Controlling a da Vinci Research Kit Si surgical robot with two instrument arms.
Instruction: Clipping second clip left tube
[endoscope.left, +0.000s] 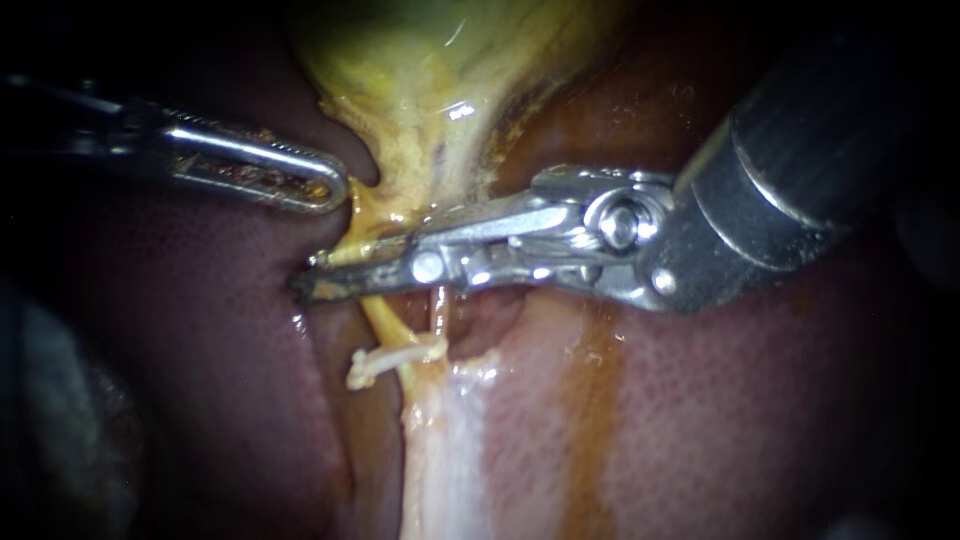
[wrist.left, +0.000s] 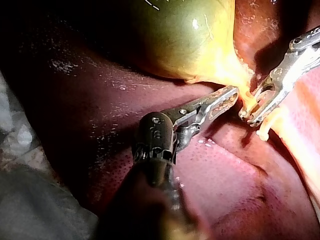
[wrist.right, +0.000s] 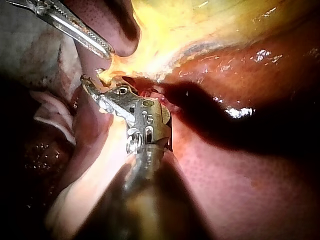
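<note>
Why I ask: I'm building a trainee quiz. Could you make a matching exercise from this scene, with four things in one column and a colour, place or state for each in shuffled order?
Things
1. gallbladder
2. liver
3. left instrument
4. right instrument

Descriptions
A. jaws open, with a yellow tube between them
B. yellow-green
C. dark red, finely speckled
D. tip at the yellow tissue under the gallbladder's narrow end

Pairs: 1-B, 2-C, 3-D, 4-A

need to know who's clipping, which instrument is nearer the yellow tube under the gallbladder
Right. My right instrument lies across the tube; my left instrument sits higher, beside the neck of the gallbladder.
</note>
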